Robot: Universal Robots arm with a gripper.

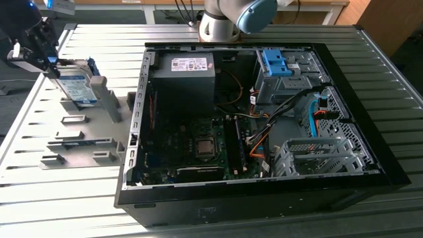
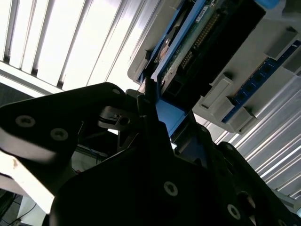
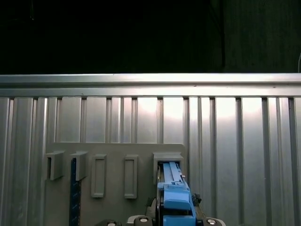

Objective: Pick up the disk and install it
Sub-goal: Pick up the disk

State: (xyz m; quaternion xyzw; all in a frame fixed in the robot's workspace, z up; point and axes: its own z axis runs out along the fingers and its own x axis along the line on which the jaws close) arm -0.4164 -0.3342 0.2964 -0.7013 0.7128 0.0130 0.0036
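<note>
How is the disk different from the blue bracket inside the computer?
The disk stands on edge in a grey rack outside the case; the blue bracket sits inside it, on a grey bay. The disk has a white-and-blue label; the bracket is all blue. The tool is at the disk, far from the bracket. Both have blue plastic.

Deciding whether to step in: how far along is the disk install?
Done: nothing is installed yet. The disk stands outside the case, upright in the grey rack at the exterior view's left. In hand: the gripper is at the disk's upper end. Left: lifting it out, carrying it over and seating it in the case.
</note>
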